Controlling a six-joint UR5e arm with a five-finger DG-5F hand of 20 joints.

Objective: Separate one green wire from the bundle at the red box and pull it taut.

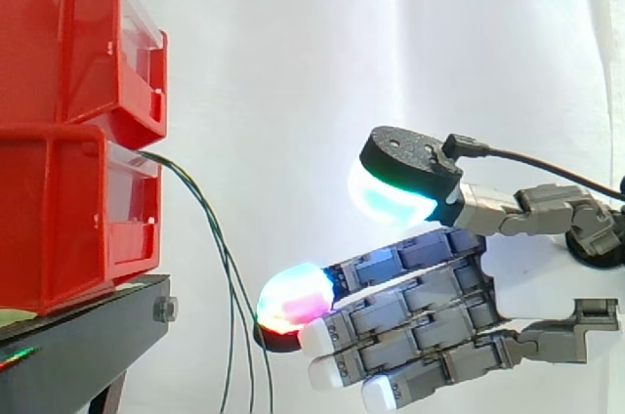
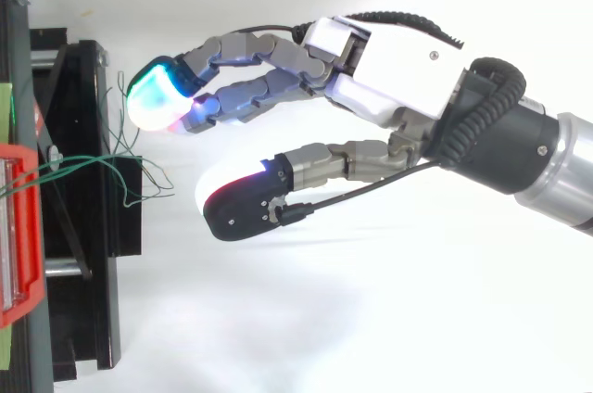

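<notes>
Background: A white curtain (image 1: 322,62) hung behind the whole work.
Support: Two stacked red plastic bins (image 1: 68,141) stood on a black metal stand (image 1: 78,346) at the left.
Task's thing: The thin green wires (image 1: 209,224) came out between the two bins and dropped in a loose bundle just right of the stand. Seen from above (image 2: 93,163) they lay crossed and tangled, and none was taut.
Hand: The grey and white robot hand (image 1: 547,277) reached in from the right, with its palm well apart from the bins.
Fingers: They were gently bent and lay close together, and the thumb was spread wide from them. Nothing was held.
Fingertips: The glowing pads (image 1: 293,299) were just beside the hanging wires. Whether one touched a wire, I could not tell.
Step in hand: Probably the approach, before one wire was chosen.
How to do it well: I think the hand should go to the strand hanging nearest to it, put the thumb on one side and a fingertip on the other, pinch only that strand, then draw to the right slowly until it becomes straight.
Risk: The thick pads could catch two or three wires together, and a hard pull could shift the bins.
</notes>
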